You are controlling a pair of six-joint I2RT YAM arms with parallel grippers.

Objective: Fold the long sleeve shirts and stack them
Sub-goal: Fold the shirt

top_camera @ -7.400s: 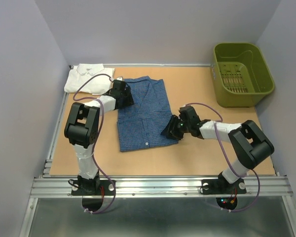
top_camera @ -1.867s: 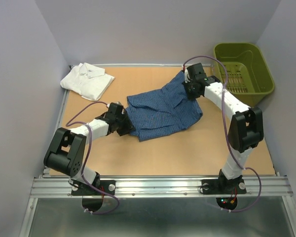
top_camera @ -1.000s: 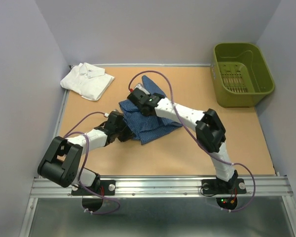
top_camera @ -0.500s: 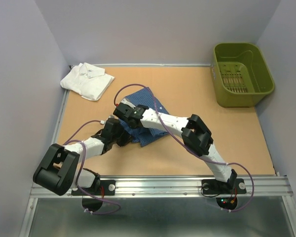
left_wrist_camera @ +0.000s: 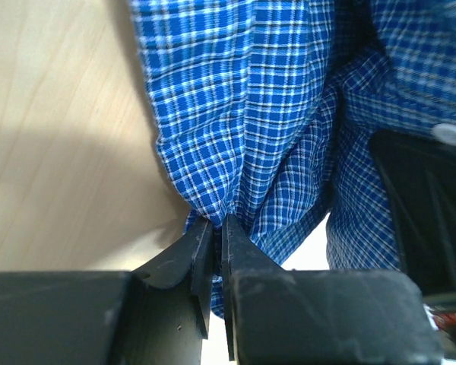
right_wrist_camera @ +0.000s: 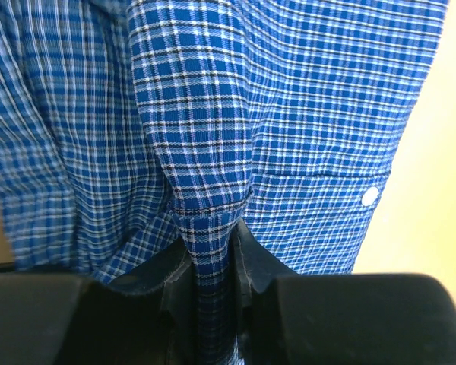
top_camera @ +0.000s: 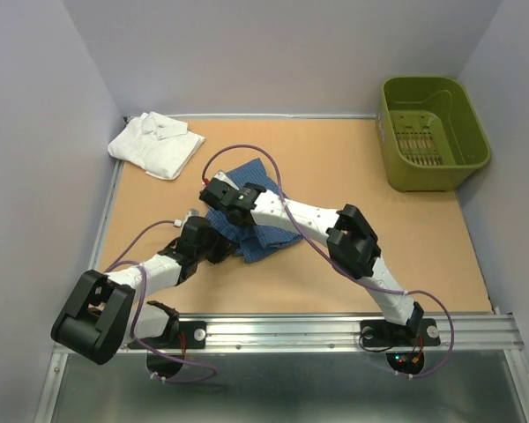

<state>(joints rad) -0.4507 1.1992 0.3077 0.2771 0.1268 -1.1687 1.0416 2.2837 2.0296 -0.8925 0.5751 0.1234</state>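
Now folding: dark blue fine-checked cloth shirt (top_camera: 269, 236), bunched at the centre; plain white cloth shirt (top_camera: 156, 145) far-left.
Left gripper (left_wrist_camera: 213, 224): clenched on blue fold.
Right gripper (right_wrist_camera: 210, 228): pinching blue fold.
Advice: align edges, lay flat before releasing.

Top cam's high behind the arm bases (top_camera: 159, 330), looking down over the whole desk (top_camera: 353, 159). Both wrist cams sit super close on the blue checked shirt (top_camera: 266, 236) (left_wrist_camera: 243, 114) (right_wrist_camera: 289, 114), shared by all three views.
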